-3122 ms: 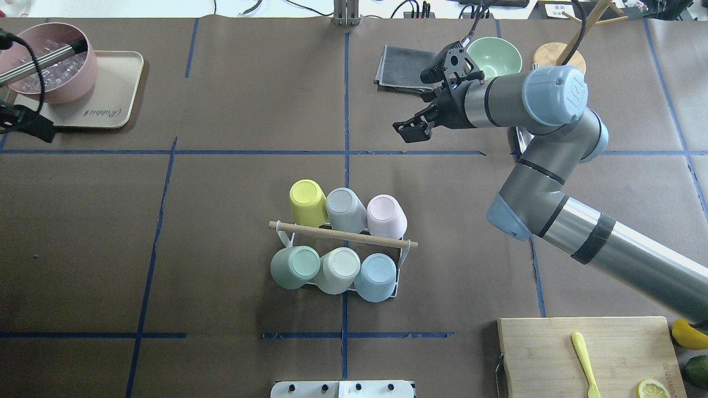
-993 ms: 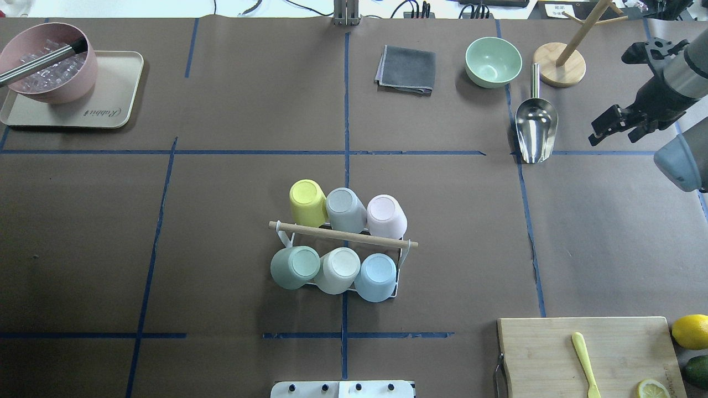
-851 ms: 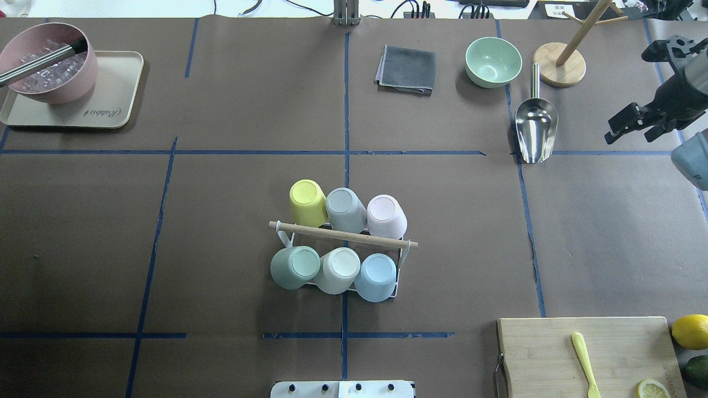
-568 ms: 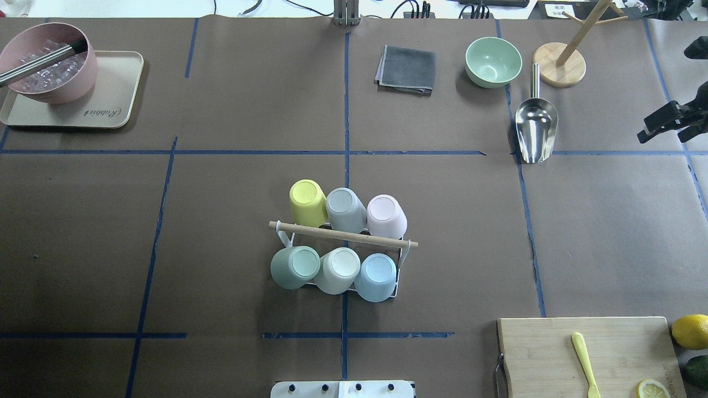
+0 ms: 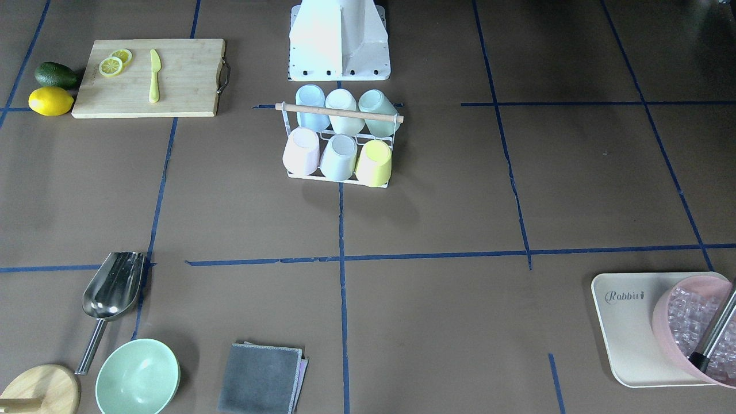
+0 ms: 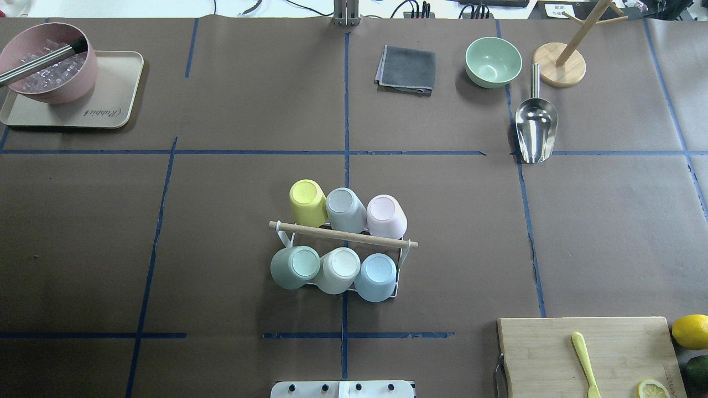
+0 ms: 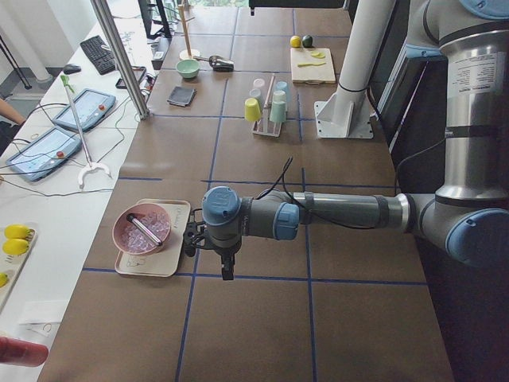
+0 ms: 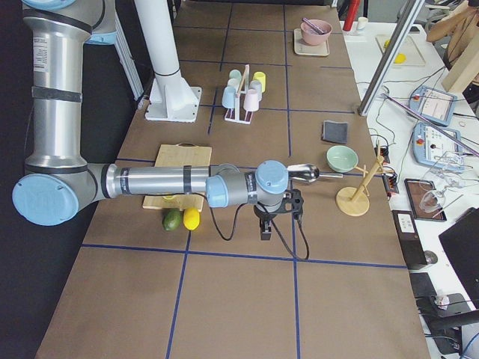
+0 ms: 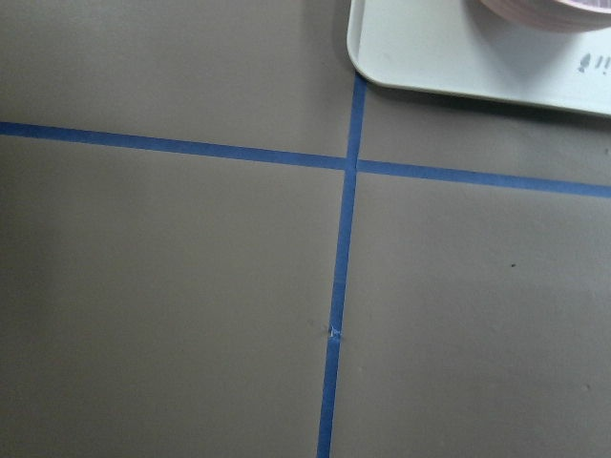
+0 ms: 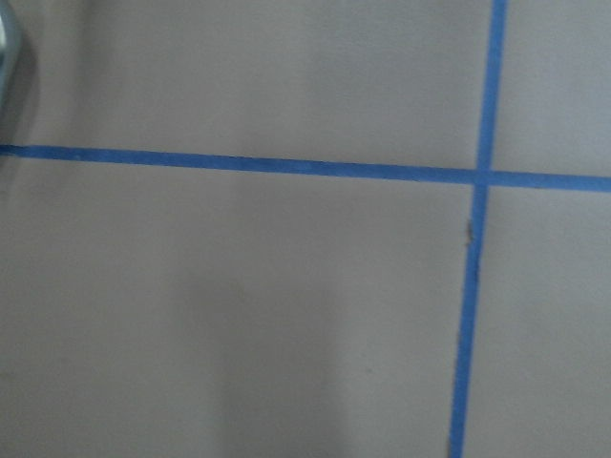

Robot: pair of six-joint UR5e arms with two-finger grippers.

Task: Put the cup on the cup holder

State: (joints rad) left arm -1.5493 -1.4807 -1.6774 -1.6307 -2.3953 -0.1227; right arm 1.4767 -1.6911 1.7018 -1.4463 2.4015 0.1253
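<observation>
six cups [image 6: 341,268] sit inverted on the cup holder [image 6: 343,234] (three per row).

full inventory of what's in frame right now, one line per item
cup holder: 1, white wire with wooden rod; table centre
cups: 6, yellow, grey, pink, green, cream, blue; inverted on the cup holder
cloth: 1, grey; far side
mint bowl: 1; right of cloth
scoop: 1, steel; by mint bowl
wooden stand: 1; far right
cutting board: 1, wood; near right
knife: 1, yellow; on board
lemon slices: 2; on board
lemon: 1; beside board
avocado: 1, green; beside lemon
tray: 1, beige; far left
pink bowl: 1; on tray, holds ice, metal tool
left gripper: near tray; state unclear
right gripper: near scoop; state unclear
</observation>
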